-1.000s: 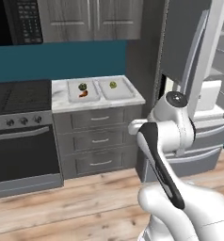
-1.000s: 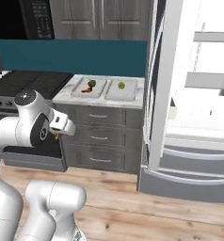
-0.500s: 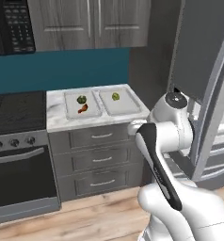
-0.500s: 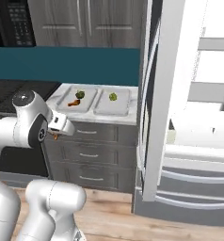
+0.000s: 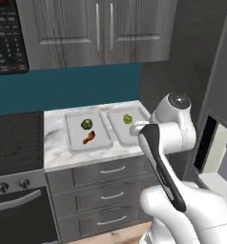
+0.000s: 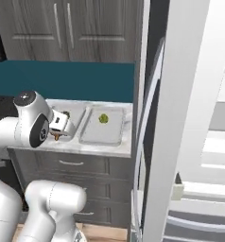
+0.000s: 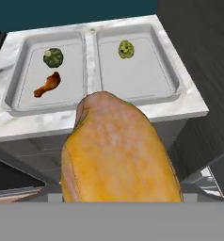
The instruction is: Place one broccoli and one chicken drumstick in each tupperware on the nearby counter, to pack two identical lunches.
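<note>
On the white marble-look counter (image 5: pixel 58 152), faintly veined in grey, I saw the two tupperware lying side by side, nearly touching along their long edges. Both were shallow rectangular trays of pale translucent grey, with rounded corners and raised rims. I found the left tupperware (image 7: pixel 17 75) holding a knobbly, dark green broccoli (image 7: pixel 53 57) and, just below it in the hand view, a glossy reddish-brown chicken drumstick (image 7: pixel 46 85) lying at a slant, the two pieces apart. I found the right tupperware (image 7: pixel 168 66) holding a paler, yellow-green broccoli (image 7: pixel 126 49) near its far end, with the smooth floor around it bare.

I could see the gripper (image 6: pixel 58 130) in the right base view, near the counter's front edge, on the left tupperware's side. A second chicken drumstick (image 7: pixel 118 150) bulked large and close in the hand view, rounded and plump, its skin mottled orange-yellow with a soft sheen. It sat right at the gripper, and I judged the jaws to be closed wide around its thick body, though I could not make out the fingertips behind it. A small brownish bit of it showed under the gripper in the right base view.

Dark grey drawer fronts (image 5: pixel 110 193) with slim silver handles ran beneath the counter.
</note>
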You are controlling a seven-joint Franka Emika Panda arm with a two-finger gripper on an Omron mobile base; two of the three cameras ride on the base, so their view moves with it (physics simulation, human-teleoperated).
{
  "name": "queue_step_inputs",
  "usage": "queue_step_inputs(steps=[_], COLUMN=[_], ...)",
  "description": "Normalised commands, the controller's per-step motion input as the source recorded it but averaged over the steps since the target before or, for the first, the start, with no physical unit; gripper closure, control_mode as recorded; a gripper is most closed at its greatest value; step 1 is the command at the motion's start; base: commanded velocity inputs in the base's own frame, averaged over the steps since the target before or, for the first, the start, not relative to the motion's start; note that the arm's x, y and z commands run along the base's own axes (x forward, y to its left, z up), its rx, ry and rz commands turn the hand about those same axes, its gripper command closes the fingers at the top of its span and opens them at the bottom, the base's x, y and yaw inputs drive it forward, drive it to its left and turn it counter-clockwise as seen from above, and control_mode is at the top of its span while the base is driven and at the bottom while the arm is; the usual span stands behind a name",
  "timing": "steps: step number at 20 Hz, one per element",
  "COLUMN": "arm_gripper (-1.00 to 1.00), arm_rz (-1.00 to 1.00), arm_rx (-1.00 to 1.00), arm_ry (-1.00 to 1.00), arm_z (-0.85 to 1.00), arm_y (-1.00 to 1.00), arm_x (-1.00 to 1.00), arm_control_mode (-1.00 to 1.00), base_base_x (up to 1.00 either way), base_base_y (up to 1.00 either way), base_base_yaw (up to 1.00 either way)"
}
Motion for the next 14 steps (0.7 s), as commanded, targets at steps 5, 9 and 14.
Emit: queue_step_inputs(steps=[5,9,14], arm_gripper=[1.00,1.00,1.00], arm_rz=[0.00,0.00,-0.01], arm_rx=[0.00,0.00,0.00], arm_ry=[0.00,0.00,0.00], arm_z=[0.00,0.00,-0.06], arm_y=[0.00,0.00,-0.01], arm_x=[0.00,0.00,0.01], arm_control_mode=[1.00,1.00,-1.00], base_base_x=[0.85,0.69,0.27], base_base_y=[0.00,-0.02,0.00], base_base_yaw=[-0.04,-0.06,-0.05])
